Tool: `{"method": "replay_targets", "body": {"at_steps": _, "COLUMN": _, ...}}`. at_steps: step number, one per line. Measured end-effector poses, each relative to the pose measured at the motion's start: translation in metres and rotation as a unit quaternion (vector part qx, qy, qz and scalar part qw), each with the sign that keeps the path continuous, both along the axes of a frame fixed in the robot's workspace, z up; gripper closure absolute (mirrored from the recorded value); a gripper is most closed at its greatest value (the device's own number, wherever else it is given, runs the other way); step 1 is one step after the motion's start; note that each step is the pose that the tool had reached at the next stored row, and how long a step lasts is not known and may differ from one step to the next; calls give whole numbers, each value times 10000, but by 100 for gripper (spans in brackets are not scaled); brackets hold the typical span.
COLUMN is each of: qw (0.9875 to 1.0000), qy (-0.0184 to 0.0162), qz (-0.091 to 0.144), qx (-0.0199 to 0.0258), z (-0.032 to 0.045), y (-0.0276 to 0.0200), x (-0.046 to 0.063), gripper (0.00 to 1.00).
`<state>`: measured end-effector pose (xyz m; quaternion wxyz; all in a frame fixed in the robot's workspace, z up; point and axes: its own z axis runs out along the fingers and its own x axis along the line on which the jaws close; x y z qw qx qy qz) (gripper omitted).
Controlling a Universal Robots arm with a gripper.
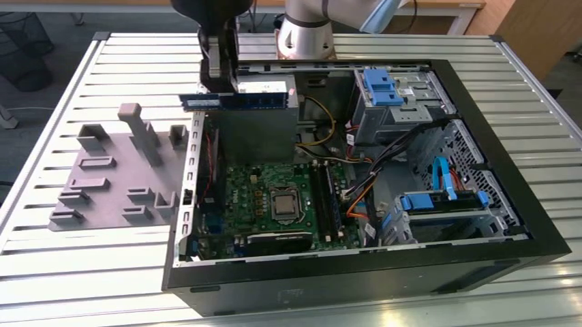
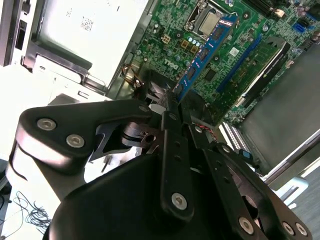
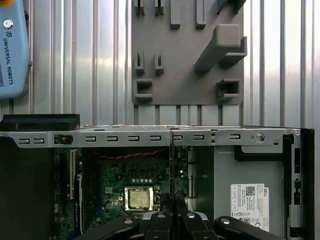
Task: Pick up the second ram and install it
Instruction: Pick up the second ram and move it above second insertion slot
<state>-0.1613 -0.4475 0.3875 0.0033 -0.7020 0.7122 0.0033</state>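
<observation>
The black two-finger gripper [image 1: 220, 88] has its jaws pinched nearly together on the second ram [image 1: 241, 101], a thin blue circuit-board strip. The grip sits nearer the end on the exterior view's left. In the second wrist view the strip [image 2: 205, 50] shows a row of small black chips. It hangs level over the open black metal computer case [image 1: 509, 225], just in front of the grey sheet-metal power supply box [image 1: 259, 129] and well apart from the green motherboard [image 1: 245, 197] lying in the case floor. That box carries a white printed label [image 3: 248, 197] with a square code. A moulded grey plastic multi-slot fixture [image 1: 109, 184] lies on the ribbed aluminium table [image 1: 91, 272] beside the case.
</observation>
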Motion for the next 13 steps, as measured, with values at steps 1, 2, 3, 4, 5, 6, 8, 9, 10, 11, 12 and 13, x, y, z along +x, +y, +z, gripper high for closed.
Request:
{"method": "replay_targets", "body": {"at_steps": 1, "qw": 10000, "qy": 0, "qz": -1, "qx": 0, "z": 0, "y": 0, "x": 6, "gripper": 86}}
{"method": "replay_targets", "body": {"at_steps": 2, "qw": 10000, "qy": 0, "qz": -1, "qx": 0, "z": 0, "y": 0, "x": 15, "gripper": 86}}
{"method": "replay_targets", "body": {"at_steps": 3, "qw": 10000, "qy": 0, "qz": -1, "qx": 0, "z": 0, "y": 0, "x": 24, "gripper": 86}}
{"method": "replay_targets", "body": {"at_steps": 4, "qw": 10000, "qy": 0, "qz": -1, "qx": 0, "z": 0, "y": 0, "x": 35, "gripper": 86}}
{"method": "replay_targets", "body": {"at_steps": 5, "qw": 10000, "qy": 0, "qz": -1, "qx": 0, "z": 0, "y": 0, "x": 46, "gripper": 86}}
{"method": "replay_targets", "body": {"at_steps": 6, "qw": 10000, "qy": 0, "qz": -1, "qx": 1, "z": 0, "y": 0, "x": 58, "gripper": 86}}
{"method": "replay_targets", "body": {"at_steps": 8, "qw": 10000, "qy": 0, "qz": -1, "qx": 0, "z": 0, "y": 0, "x": 83, "gripper": 86}}
{"method": "replay_targets", "body": {"at_steps": 9, "qw": 10000, "qy": 0, "qz": -1, "qx": 0, "z": 0, "y": 0, "x": 97, "gripper": 86}}
{"method": "replay_targets", "body": {"at_steps": 10, "qw": 10000, "qy": 0, "qz": -1, "qx": 0, "z": 0, "y": 0, "x": 112, "gripper": 86}}
{"method": "replay_targets", "body": {"at_steps": 11, "qw": 10000, "qy": 0, "qz": -1, "qx": 0, "z": 0, "y": 0, "x": 127, "gripper": 86}}
{"method": "replay_targets", "body": {"at_steps": 12, "qw": 10000, "qy": 0, "qz": -1, "qx": 0, "z": 0, "y": 0, "x": 141, "gripper": 86}}
{"method": "replay_targets", "body": {"at_steps": 13, "qw": 10000, "qy": 0, "qz": -1, "qx": 0, "z": 0, "y": 0, "x": 156, "gripper": 86}}
